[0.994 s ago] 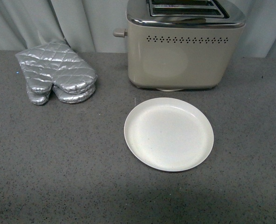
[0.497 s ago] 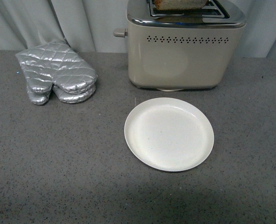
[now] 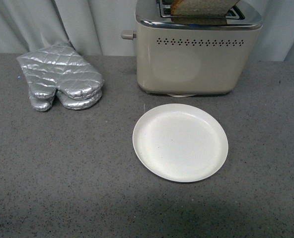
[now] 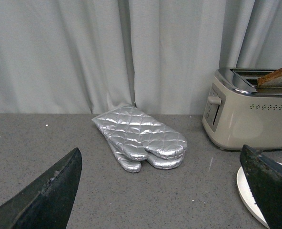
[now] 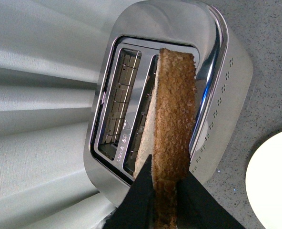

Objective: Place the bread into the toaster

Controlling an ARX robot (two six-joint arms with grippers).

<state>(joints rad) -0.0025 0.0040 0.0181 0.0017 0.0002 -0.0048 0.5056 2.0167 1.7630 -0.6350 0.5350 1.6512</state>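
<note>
The cream toaster (image 3: 196, 59) stands at the back of the counter, chrome top and side lever showing. The bread (image 3: 201, 7), a brown-crusted slice, pokes down over its front slot at the top edge of the front view. In the right wrist view my right gripper (image 5: 166, 191) is shut on the bread (image 5: 172, 124), held edge-on above the toaster (image 5: 212, 62), over the slot nearer the vent holes. The left wrist view shows the toaster (image 4: 246, 119) and a corner of bread (image 4: 276, 76). My left gripper (image 4: 165, 191) is open and empty, low over the counter.
A round white plate (image 3: 180, 142) lies empty in front of the toaster. Silver quilted oven mitts (image 3: 60, 77) lie at the back left. A grey curtain hangs behind the counter.
The bread has come into the front view from above and moved lower toward the toaster's slots. Plate, mitts and toaster have not moved.
</note>
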